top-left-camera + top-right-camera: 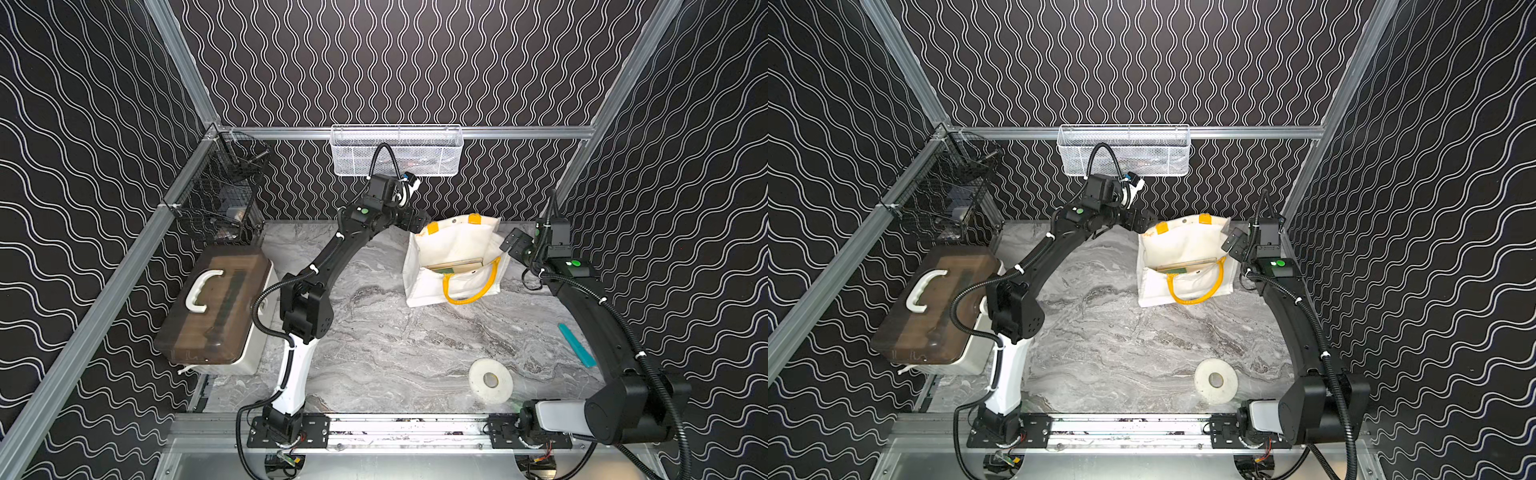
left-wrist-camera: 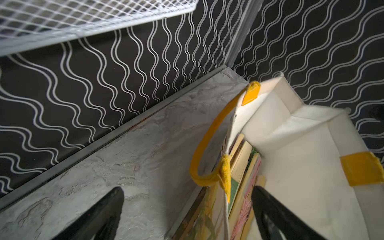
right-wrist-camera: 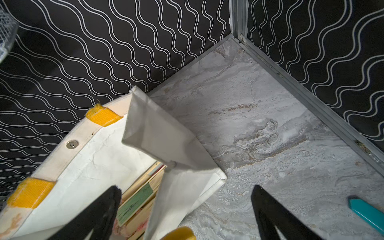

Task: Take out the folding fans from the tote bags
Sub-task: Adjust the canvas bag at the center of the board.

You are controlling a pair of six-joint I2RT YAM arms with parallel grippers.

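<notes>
Left fingers (image 2: 99, 216) and right fingers (image 3: 93, 214) gape — over opposite tote bag (image 1: 453, 245) edges.

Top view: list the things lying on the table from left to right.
Brown-lidded box → tote bag → teal bar. The white roll sits nearer the camera, within the bag's span, so it is left out.

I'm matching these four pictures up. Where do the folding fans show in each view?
In a top view: folding fans inside the open tote bag, right of centre.
In a top view: the fans again inside the bag, nearer centre.
Left wrist: tan sticks down inside the bag, beside its yellow handle.
Right wrist: green and tan edges deep inside the bag.
Shared landmark: the yellow patches on the bag's rim.
</notes>
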